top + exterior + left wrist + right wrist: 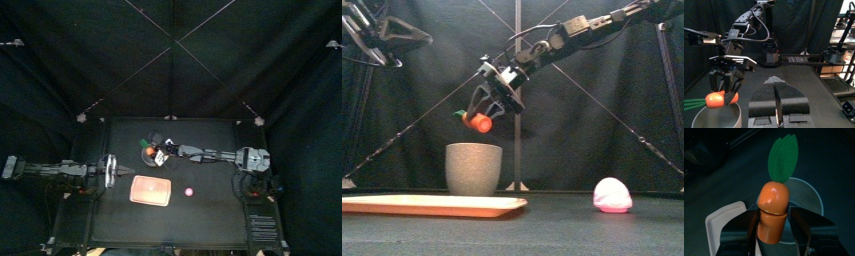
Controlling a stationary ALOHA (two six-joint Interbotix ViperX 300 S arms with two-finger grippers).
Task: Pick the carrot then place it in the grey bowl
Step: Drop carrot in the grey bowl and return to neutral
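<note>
**A:** Where's the carrot (480, 123)?

**B:** Clamped in my right gripper (488, 112), leaves poking past the jaw tips. It hangs above the bowl (473, 168), clear of the rim.

**A:** And now?

**B:** I'd centre it over the mouth, dip lower, then let go. My left gripper (777, 97) rests closed at the left.

Under my right gripper (486, 110) I see open air straight down to the mouth of the grey bowl (473, 168), with only the held carrot (480, 122) in that gap. Low and in front of it lies the orange tray (433, 206). A pink toy (612, 194) sits well off to its right. The left gripper (115, 172), jaws together, rests clear on its left.
</note>
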